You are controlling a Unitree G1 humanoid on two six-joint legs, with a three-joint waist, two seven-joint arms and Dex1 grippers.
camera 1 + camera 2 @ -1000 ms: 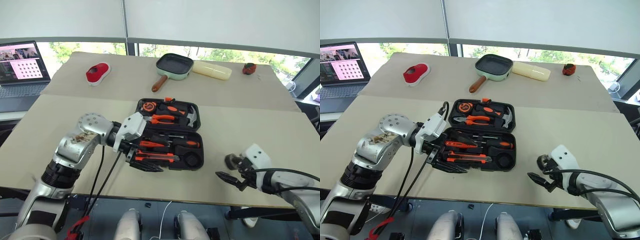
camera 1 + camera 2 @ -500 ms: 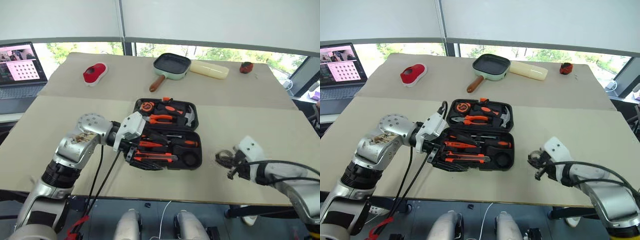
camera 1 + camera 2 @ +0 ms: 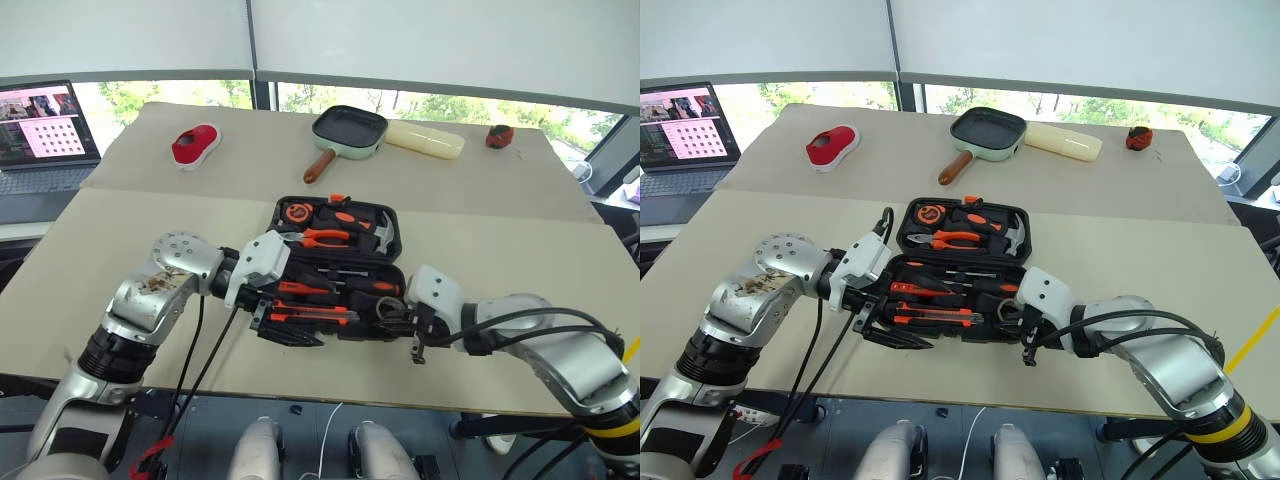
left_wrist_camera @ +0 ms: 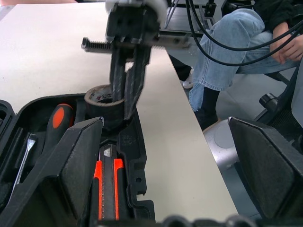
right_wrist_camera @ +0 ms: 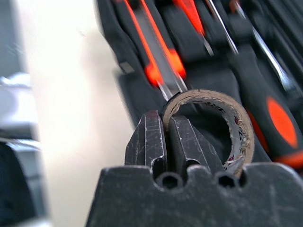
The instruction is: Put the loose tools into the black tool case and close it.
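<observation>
Tape roll (image 5: 218, 124), a small greyish ring, is pinched by its wall between the pressed-together fingers of the right pincer (image 5: 166, 142), which holds it over the near right corner of the black tool case (image 3: 390, 240) lying open on the desk (image 3: 500, 250). Screwdrivers (image 3: 368, 287) with orange-and-black handles and the orange-and-black utility knife (image 3: 310, 316) lie in the recesses of the case's near half. At the near left edge of the case, the left pincer (image 3: 290, 322) has its fingers spread wide and holds nothing.
</observation>
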